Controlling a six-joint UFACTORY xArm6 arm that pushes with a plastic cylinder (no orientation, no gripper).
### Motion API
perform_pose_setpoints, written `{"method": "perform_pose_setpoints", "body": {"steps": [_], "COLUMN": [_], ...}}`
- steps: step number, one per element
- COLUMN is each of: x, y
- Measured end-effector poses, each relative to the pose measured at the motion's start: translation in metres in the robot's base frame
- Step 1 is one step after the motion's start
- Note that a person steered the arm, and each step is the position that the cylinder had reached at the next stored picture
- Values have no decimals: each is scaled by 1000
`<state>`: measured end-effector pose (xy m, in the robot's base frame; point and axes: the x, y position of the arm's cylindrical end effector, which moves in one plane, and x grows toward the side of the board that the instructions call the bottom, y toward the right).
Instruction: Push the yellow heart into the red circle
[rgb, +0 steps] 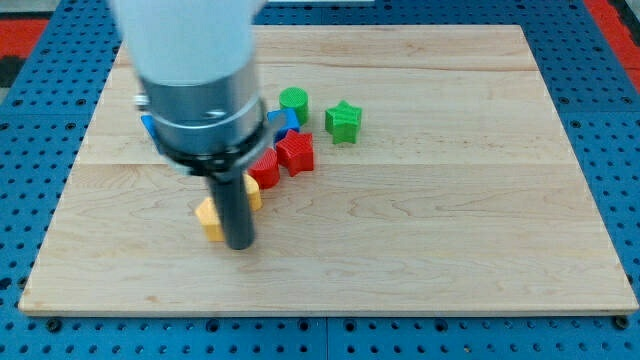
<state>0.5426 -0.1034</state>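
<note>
The tip (240, 244) is seen left of frame centre, touching or just beside the yellow heart (210, 217), which is partly hidden behind the rod. No gripper is fitted, so no open or closed state applies. The red circle (265, 168) lies just above and right of the heart. A red star (296, 152), green circle (294, 103), green star (343, 121) and partly hidden blue blocks (283, 122) are clustered on the wooden board (450, 200).

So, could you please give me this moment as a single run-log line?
my tip: at yellow heart, on its near side | red circle: up-right of heart, contact unclear | red star: beside circle | goal: not confirmed
</note>
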Motion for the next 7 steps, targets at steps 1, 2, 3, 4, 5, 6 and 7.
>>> {"method": "perform_pose_setpoints", "body": {"steps": [1, 2, 3, 4, 5, 6, 7], "x": [-23, -46, -40, 6, -1, -31, -54], "y": [-26, -28, -32, -34, -10, -10, -12]}}
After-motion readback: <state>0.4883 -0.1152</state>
